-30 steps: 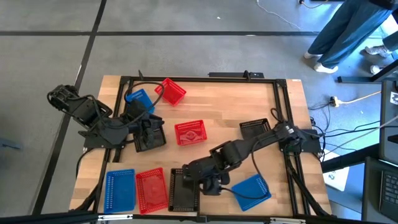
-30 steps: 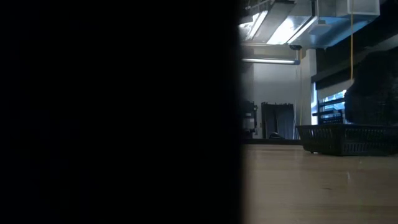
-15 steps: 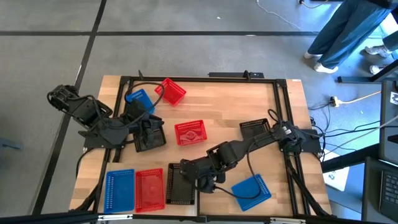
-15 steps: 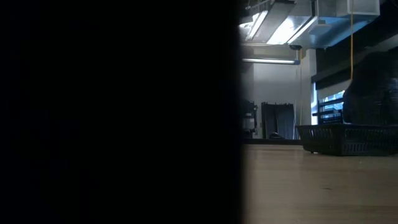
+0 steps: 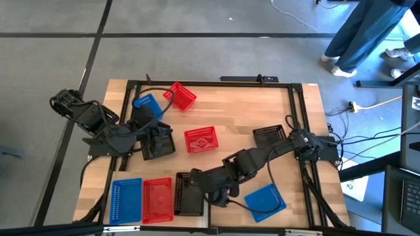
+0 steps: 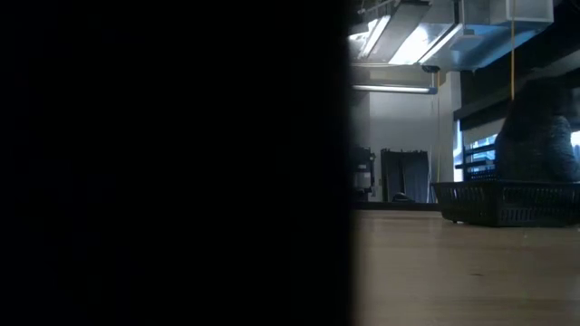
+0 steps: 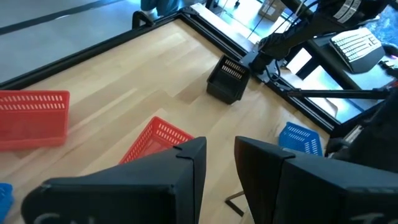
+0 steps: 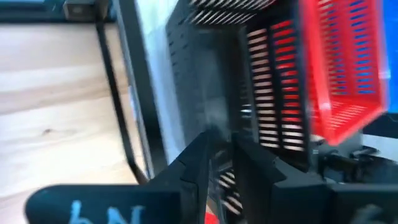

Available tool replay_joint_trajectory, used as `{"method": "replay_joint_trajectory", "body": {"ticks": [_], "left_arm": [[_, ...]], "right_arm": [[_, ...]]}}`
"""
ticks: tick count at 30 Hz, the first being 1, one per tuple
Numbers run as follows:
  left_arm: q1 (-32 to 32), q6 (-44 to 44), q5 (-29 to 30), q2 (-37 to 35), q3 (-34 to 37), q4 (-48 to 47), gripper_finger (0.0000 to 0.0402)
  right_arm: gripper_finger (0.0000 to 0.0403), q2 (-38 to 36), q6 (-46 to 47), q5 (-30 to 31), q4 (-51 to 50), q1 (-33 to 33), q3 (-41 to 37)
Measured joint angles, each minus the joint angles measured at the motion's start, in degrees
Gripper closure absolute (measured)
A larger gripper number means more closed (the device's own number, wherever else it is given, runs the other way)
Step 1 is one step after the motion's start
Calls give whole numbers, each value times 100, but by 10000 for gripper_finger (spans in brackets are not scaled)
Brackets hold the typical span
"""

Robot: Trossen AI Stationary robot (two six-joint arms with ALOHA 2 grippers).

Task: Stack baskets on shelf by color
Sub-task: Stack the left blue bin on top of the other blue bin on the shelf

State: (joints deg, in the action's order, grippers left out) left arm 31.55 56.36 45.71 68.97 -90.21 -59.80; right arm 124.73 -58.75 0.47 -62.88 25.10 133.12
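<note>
In the high view a blue basket [image 5: 126, 198], a red basket [image 5: 157, 198] and a black basket [image 5: 188, 195] stand side by side at the table's near-left edge. My right gripper [image 5: 215, 192] reaches from the right and is part open at the black basket [image 8: 211, 74]. A pale strip [image 8: 151, 74], possibly the shelf, shows beside it. My left gripper [image 5: 157, 139] waits over a second black basket [image 5: 149, 149] with a narrow gap between its fingers [image 7: 217, 165]. Loose on the table lie a blue basket [image 5: 147, 105], two red baskets [image 5: 180, 96] [image 5: 201, 139], a third black basket [image 5: 269, 136] and a blue basket [image 5: 266, 200]. My right gripper has just let go of the black basket's right-hand wall [image 8: 221, 134], with a narrow gap between the two fingers, which come slanting down from the table's right. The basket stands flat on its bottom, with its left wall against the red basket [image 8: 339, 62].
The table's black frame bar [image 8: 121, 93] runs close past the black basket. In the low view a dark mass blocks the left half; a black basket [image 6: 503, 201] sits on the tabletop at the right. A person's legs [image 5: 367, 33] stand beyond the far-right corner.
My right gripper has moved toward the table's left along the near edge, and has opened a little. The black basket has slid left with it and now stands close against the red basket. My left arm has kept still.
</note>
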Motion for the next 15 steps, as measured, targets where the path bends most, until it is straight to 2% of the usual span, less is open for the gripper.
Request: {"method": "replay_joint_trajectory", "body": {"ticks": [2,8,15], "left_arm": [[0,-7,-65,0,0,-67,328],[-2,-381,-593,-6,2,-171,328],[-2,-439,-870,-100,4,-539,327]], "right_arm": [[335,-12,190,-3,-55,-4,196],[334,-455,805,48,-39,-6,104],[334,-846,1319,671,-81,-6,107]]}}
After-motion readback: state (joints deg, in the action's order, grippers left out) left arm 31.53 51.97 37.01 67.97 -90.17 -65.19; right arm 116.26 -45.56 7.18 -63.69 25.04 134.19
